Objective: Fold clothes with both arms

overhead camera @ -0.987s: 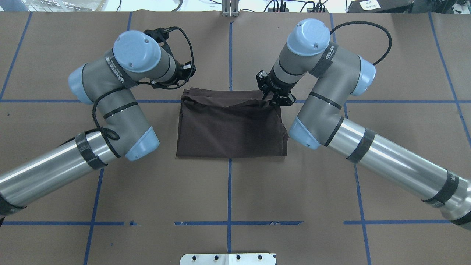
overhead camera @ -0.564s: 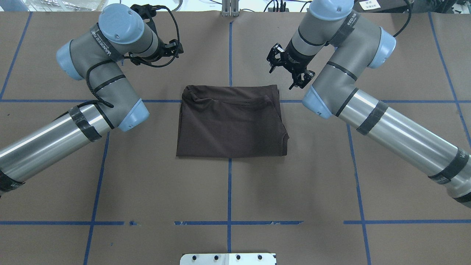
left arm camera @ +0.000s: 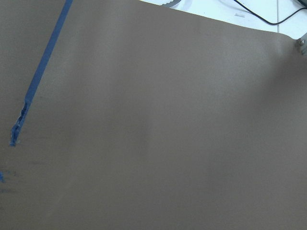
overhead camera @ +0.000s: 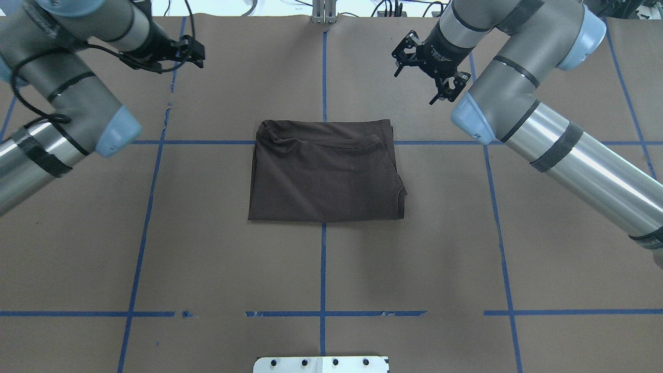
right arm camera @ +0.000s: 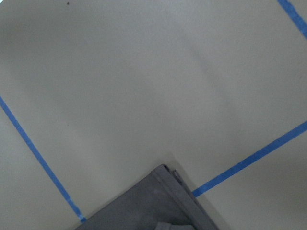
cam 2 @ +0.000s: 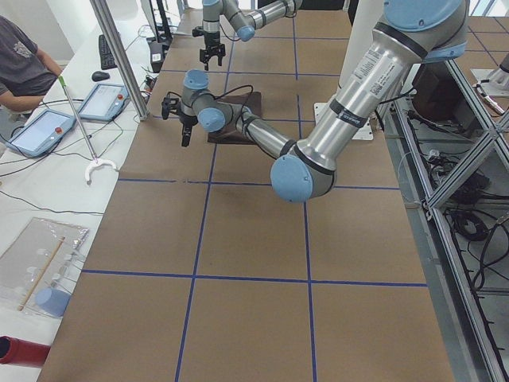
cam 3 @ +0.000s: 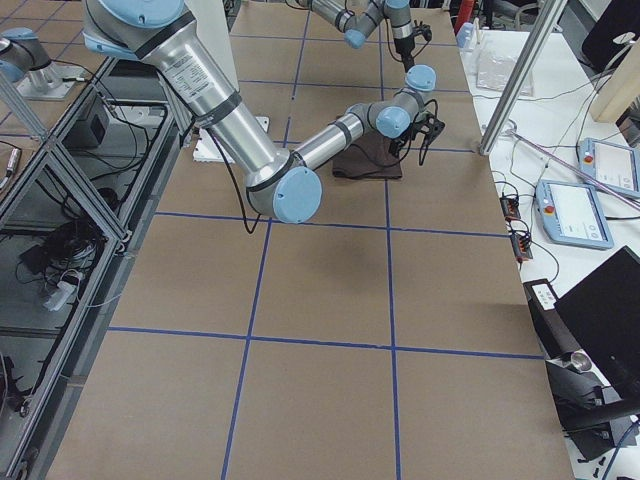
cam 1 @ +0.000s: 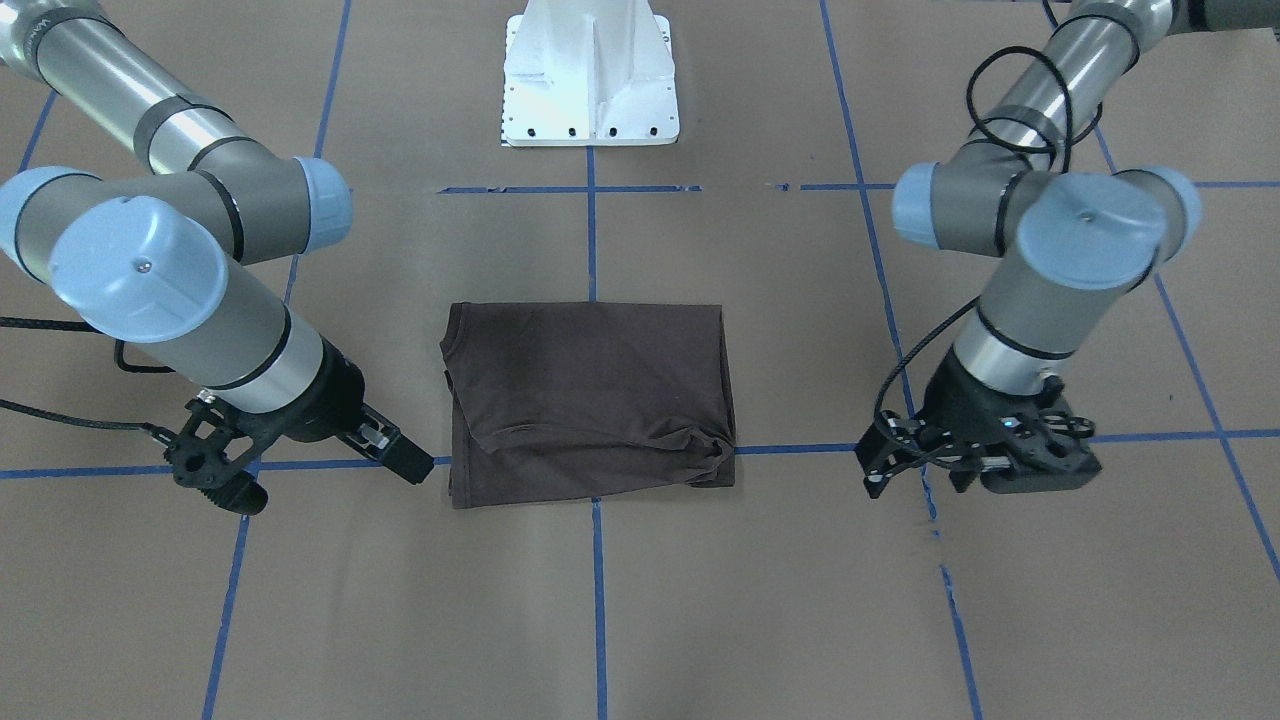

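The clothes are one dark brown T-shirt point(overhead camera: 326, 173), folded into a rough rectangle flat on the table's middle, also visible in the front view point(cam 1: 590, 400). Its far edge is slightly rumpled. Left gripper point(overhead camera: 196, 56) hovers open beyond the shirt's far left corner, well apart from it; in the front view it point(cam 1: 915, 482) hangs right of the shirt. Right gripper point(overhead camera: 422, 77) is open beyond the far right corner, empty, seen in the front view point(cam 1: 315, 482) just left of the shirt. The right wrist view catches one shirt corner point(right arm camera: 158, 206). Only bare paper shows in the left wrist view.
Brown paper with blue tape lines point(overhead camera: 323, 269) covers the table. The white pedestal base point(cam 1: 590, 80) stands at the robot's side. A person point(cam 2: 24, 68) sits at a side bench with tablets point(cam 2: 40, 131) past the table's far edge.
Both grippers have let go of the shirt's far edge and swung outward and farther away. The shirt's far edge has settled flat and the shirt lies still.
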`<action>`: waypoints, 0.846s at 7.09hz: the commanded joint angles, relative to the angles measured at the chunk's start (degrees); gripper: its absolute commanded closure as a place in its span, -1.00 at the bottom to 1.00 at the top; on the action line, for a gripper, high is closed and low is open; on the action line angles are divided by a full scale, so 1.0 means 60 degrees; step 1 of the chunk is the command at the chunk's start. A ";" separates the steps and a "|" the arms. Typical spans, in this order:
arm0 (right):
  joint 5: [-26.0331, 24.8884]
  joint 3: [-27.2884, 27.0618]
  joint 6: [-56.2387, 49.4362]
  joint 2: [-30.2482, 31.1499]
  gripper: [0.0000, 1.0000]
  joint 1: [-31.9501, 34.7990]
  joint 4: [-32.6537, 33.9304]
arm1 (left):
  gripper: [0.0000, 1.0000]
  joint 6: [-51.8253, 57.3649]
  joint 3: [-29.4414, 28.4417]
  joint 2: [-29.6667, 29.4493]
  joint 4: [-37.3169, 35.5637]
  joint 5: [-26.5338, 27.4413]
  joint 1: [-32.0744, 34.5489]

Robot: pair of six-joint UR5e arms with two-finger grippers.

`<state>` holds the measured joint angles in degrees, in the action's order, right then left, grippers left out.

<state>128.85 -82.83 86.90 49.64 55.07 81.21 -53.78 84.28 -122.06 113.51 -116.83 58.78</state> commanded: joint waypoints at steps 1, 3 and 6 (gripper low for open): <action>-0.0059 -0.0870 -0.4060 0.0804 -1.00 0.1332 0.1984 | -1.00 0.3380 0.0718 0.1587 -0.0124 -0.0844 0.1985; 0.0145 -0.1094 -1.0439 0.3084 -1.00 0.3408 0.2167 | -1.00 0.7567 0.0661 0.2760 -0.0620 -0.1051 0.3628; 0.0262 -0.1340 -1.5703 0.5214 -1.00 0.5917 0.3447 | -1.00 1.2167 0.1024 0.4720 -0.1092 -0.1443 0.5257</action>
<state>130.24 -89.74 3.90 76.59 84.61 96.95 10.90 89.04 -99.23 107.46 -123.78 86.55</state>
